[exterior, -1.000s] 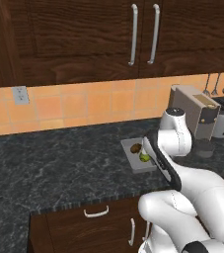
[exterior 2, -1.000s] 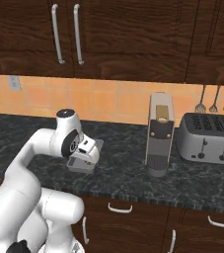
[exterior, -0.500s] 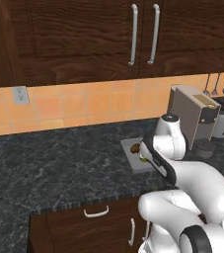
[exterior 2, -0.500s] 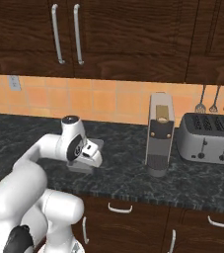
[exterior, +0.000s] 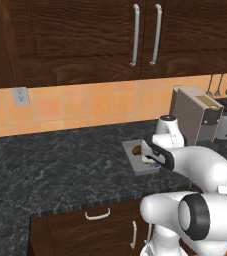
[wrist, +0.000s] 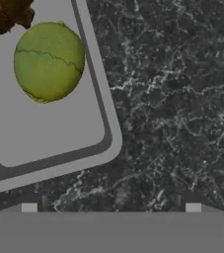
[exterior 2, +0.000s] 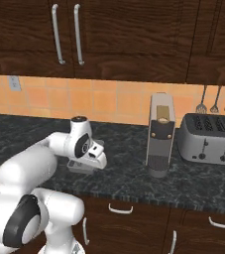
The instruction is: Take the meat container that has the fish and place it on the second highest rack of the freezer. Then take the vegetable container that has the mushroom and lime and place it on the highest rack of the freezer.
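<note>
Dark speckled granite counter (exterior: 60,165) runs along an orange tiled backsplash (exterior: 85,107), with dark wood wall cabinets (exterior: 85,40) above carrying long metal bar handles. Below the counter edge are dark wood base cabinets (exterior 2: 143,223) with small curved pulls. A white wall outlet (exterior: 20,96) sits on the tiles at the left of the left base view.

On the counter, a grey vegetable container (exterior: 137,162), a shallow rectangular tray, lies flat near the front edge. The mushroom (exterior: 137,149), brown and lumpy, sits in its rear part; the lime (wrist: 48,61), yellow-green and round, lies just beside the mushroom, toward the front of the tray. In the hand view the mushroom (wrist: 5,14) appears at the top left corner, touching or nearly touching the lime.

To the right stand a tall beige and grey coffee machine (exterior 2: 161,134) and a silver four-slot toaster (exterior 2: 210,139), both well apart from the tray. Four utensils (exterior 2: 215,101) hang on the wall above the toaster.

The gripper (exterior: 152,156) is poised low over the tray's front right corner, pointing down. Its jaws stand at full spread, holding nothing; the hand view shows bare counter and tray rim beneath it.
</note>
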Robot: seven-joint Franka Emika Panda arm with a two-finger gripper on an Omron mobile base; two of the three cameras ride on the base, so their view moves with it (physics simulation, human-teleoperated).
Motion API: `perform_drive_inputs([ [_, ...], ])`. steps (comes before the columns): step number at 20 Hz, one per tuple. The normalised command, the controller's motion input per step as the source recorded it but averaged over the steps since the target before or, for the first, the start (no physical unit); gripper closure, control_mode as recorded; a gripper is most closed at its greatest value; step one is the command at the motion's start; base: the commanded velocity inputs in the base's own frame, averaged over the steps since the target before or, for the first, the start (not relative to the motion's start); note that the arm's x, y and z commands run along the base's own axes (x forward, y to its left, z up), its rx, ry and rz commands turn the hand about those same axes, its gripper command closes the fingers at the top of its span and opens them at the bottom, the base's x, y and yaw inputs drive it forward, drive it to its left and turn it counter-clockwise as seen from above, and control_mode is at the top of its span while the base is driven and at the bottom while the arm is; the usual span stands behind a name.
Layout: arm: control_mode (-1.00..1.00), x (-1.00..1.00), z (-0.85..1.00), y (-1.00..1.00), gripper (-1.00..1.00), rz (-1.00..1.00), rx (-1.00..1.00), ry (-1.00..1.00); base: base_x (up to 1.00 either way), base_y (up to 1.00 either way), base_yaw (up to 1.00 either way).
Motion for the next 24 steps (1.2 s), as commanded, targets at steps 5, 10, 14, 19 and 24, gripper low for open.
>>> perform_drive_inputs([
  [5, -1.0, 0.23, -0.47, 0.0, -1.0, 0.0, 0.0, 0.0, 0.0, 0.0, 0.0],
  [10, -1.0, 0.24, -0.28, 0.0, -1.0, 0.0, 0.0, 0.0, 0.0, 0.0, 0.0],
  [14, -1.0, 0.07, 0.0, -0.01, -1.0, 0.0, 0.04, -0.02, 0.0, 0.0, 0.0],
  [19, -1.0, 0.12, -0.25, 0.0, -1.0, 0.0, 0.01, 0.0, 0.0, 0.0, 0.0],
  [24, -1.0, 0.08, -0.47, 0.0, -1.0, 0.0, 0.0, 0.0, 0.0, 0.0, 0.0],
])
